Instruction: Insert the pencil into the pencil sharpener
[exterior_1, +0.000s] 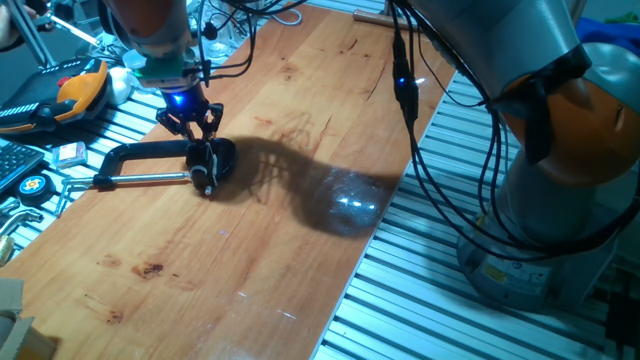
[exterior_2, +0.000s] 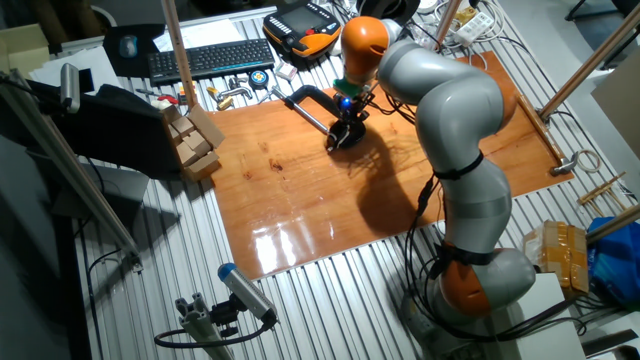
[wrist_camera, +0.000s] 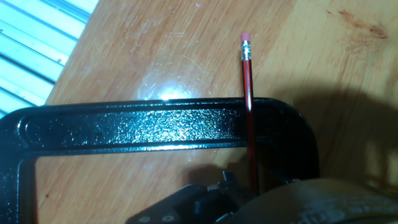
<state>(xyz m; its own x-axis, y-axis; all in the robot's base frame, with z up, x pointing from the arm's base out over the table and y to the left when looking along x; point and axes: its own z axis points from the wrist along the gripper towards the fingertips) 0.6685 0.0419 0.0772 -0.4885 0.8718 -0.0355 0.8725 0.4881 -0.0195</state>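
Observation:
The thin red pencil (wrist_camera: 249, 93) with a pink eraser runs up the hand view and crosses over the black C-shaped clamp (wrist_camera: 155, 127). Its lower end disappears at a small dark blocky thing (wrist_camera: 208, 198) at the bottom edge, which may be the pencil sharpener; I cannot tell if the tip is inside it. In one fixed view my gripper (exterior_1: 197, 140) hangs just above a small black lump with a pale part (exterior_1: 212, 165) at the clamp's right end (exterior_1: 140, 150). The fingers are too small to tell open from shut.
The clamp's steel screw bar (exterior_1: 140, 179) points left along the wooden board (exterior_1: 300, 230). Tools, a tape measure (exterior_1: 32, 186) and an orange-black device (exterior_1: 75, 90) lie on the slatted bench left of the board. A keyboard (exterior_2: 210, 58) and wooden blocks (exterior_2: 192, 140) stand further off.

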